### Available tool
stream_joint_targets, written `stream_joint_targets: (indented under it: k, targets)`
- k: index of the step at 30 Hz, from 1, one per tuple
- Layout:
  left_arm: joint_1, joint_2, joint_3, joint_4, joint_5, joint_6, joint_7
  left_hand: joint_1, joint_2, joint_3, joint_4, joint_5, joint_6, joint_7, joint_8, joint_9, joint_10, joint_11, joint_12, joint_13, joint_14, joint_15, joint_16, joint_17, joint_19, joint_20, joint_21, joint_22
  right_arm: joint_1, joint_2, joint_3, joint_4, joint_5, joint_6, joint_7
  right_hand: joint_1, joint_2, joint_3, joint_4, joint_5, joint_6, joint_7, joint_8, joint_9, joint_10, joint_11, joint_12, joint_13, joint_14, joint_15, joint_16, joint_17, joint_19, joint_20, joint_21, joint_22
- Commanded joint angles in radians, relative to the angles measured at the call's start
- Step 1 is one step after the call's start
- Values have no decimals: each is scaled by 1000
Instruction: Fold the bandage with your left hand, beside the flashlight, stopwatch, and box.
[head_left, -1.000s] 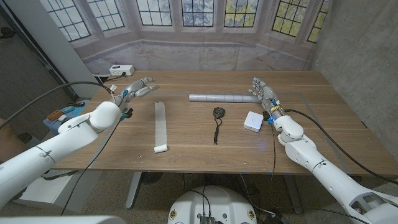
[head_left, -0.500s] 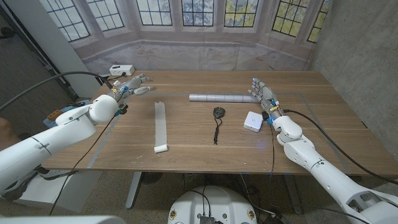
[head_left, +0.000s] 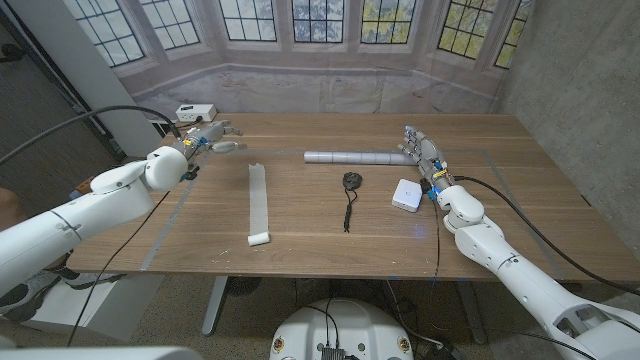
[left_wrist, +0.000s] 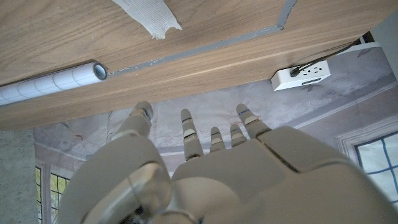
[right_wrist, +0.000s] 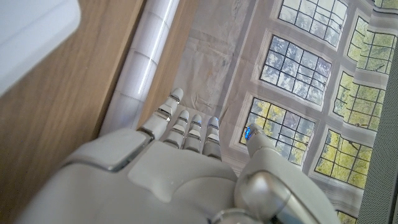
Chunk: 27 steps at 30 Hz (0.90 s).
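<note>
The bandage (head_left: 259, 203) lies unrolled as a long white strip on the wooden surface (head_left: 300, 225), running front to back, w/ a small rolled end nearest the robot and its far end slightly lifted; the frayed far tip also shows in the left wrist view (left_wrist: 149, 15). Nothing touches it. Just right of the strip's far end lies the flashlight (head_left: 358, 157), a long grey-white tube lying crosswise, seen too in the left wrist view (left_wrist: 50, 84) and the right wrist view (right_wrist: 140, 65). Nearer the robot, approx. mid-surface, sits the stopwatch (head_left: 351, 181), dark and round, its cord trailing toward the front edge. Right of that is the box (head_left: 407, 194), small, white, squarish. The left robot hand (head_left: 212, 141) hovers near the far left corner, apart from the bandage, fingers spread and pointing right, grasping nothing; the left wrist view (left_wrist: 205, 168) confirms fingers apart over the surface's far edge. The right robot hand (head_left: 424, 152) is at the flashlight's right end, just behind the box, fingers extended and released, nothing in it; right wrist view (right_wrist: 180, 162) shows the same, fingers straight beside the tube. A white power strip (head_left: 194, 112) sits beyond the far left corner, also in the left wrist view (left_wrist: 311, 70). Thin grey tape lines (head_left: 165, 235) mark the surface.
</note>
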Motion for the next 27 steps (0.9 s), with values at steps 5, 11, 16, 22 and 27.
stream_joint_targets:
  k: [5,11,16,22,27]
  targets:
    - [-61,-9,59,52,171,-71,12,68,-31,-3,-7,-1,71,-27,8,4,52,-30,12,3,50,-24,7,2,53,-8,1,5,4,9,-3,19,4,10,7,13,-2,2,-5,0,11,0,6,6,13,7,-1,6,12,-16,10,3,12,-37,6,5]
    - [-115,-21,92,61,243,-77,-69,92,-46,-15,2,-1,81,-46,-6,3,23,-32,-7,3,16,-24,-11,2,26,-10,-19,6,-3,8,-1,18,8,14,9,13,-1,1,-5,0,14,4,6,6,14,6,-2,6,16,-15,11,3,13,-36,6,5]
    - [-172,-34,123,84,301,-90,-153,100,-49,-25,9,-2,69,-57,-23,4,-6,-27,-22,3,-16,-10,-18,3,0,-4,-32,6,-7,5,1,17,10,15,10,14,-1,1,-6,0,18,7,6,6,18,9,-1,6,17,-15,12,3,15,-36,6,5]
    - [-228,-55,147,114,340,-105,-238,101,-50,-35,15,-2,70,-59,-31,4,-36,-22,-33,3,-50,-1,-21,3,-24,0,-40,6,-11,1,3,14,13,13,13,15,-1,1,-7,0,23,10,7,6,20,14,-1,6,19,-15,12,4,19,-36,7,5]
    - [-259,-74,156,133,357,-111,-280,101,-48,-41,19,-2,73,-59,-34,4,-51,-20,-38,3,-65,4,-21,3,-36,3,-42,6,-14,-4,5,10,15,9,13,15,-1,0,-8,0,26,11,7,6,22,17,-1,6,21,-14,13,4,20,-36,6,5]
